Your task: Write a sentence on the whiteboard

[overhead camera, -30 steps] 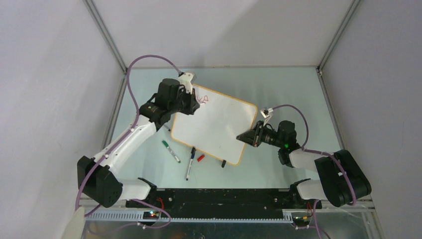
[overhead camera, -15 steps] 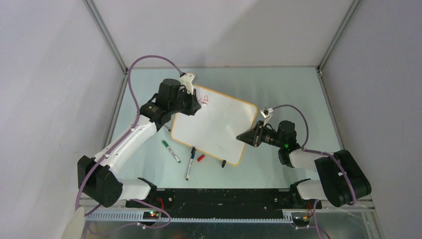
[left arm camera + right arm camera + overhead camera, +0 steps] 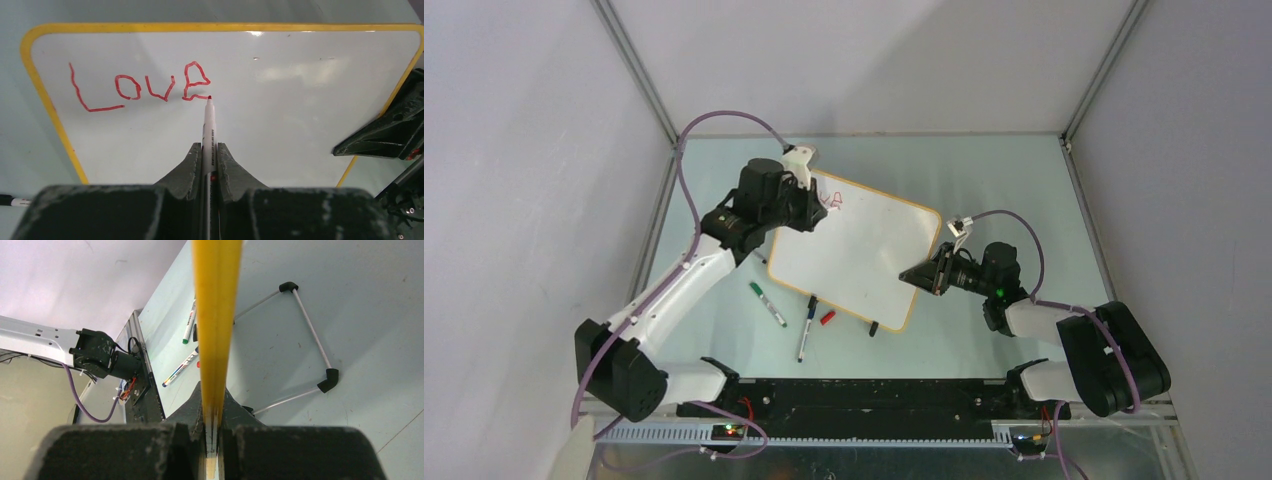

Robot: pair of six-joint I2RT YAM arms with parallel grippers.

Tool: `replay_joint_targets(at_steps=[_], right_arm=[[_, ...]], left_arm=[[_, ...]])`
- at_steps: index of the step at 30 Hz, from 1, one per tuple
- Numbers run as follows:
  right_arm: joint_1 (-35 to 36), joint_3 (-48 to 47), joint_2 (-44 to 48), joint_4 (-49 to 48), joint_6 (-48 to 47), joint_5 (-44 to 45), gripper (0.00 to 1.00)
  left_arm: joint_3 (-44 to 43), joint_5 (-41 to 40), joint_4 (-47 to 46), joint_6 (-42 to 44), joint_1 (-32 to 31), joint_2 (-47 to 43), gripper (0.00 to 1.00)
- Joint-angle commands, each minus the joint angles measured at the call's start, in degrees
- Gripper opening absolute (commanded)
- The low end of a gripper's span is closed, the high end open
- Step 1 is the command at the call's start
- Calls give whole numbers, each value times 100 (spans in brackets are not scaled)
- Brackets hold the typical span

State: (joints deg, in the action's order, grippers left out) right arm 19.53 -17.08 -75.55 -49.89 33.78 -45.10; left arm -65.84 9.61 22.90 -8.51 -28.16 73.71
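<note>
On the whiteboard point(image 3: 300, 125), the sentence point(image 3: 140, 92): "LOVE".

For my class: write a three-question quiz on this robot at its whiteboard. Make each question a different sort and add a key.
1. True or false: the right gripper holds a marker.
2. Which word is on the whiteboard? A) LOVE B) HOPE C) ENDLESS
3. Fill in: the left gripper grips a marker that writes in ____ ink.
Key: 1 false, it clamps the whiteboard's edge. 2 A. 3 red.
</note>
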Motion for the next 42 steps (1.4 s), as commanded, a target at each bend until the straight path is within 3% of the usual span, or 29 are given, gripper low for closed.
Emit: replay_joint_targets(at_steps=[1,7,11,18,42], right_arm=[[-42,-96,88,82,-534,122,0],[-57,-97,93,130,-566,163,0],[-55,-97,57,34,-530,166,0],[-48,-94,32,26,-507,200,0],[-130,-25,205,39,-455,209,0]], left_arm=[[-60,-146,-202,283,-40,-603,0],[277,-826,-337,486,-41,-1276,0],[956,-1277,-657,565,-40,-1861,0],[1461,-1635,-1007,635,-40,-2464,0],[1500,-1625,-1082,578,-42,-1802,0]])
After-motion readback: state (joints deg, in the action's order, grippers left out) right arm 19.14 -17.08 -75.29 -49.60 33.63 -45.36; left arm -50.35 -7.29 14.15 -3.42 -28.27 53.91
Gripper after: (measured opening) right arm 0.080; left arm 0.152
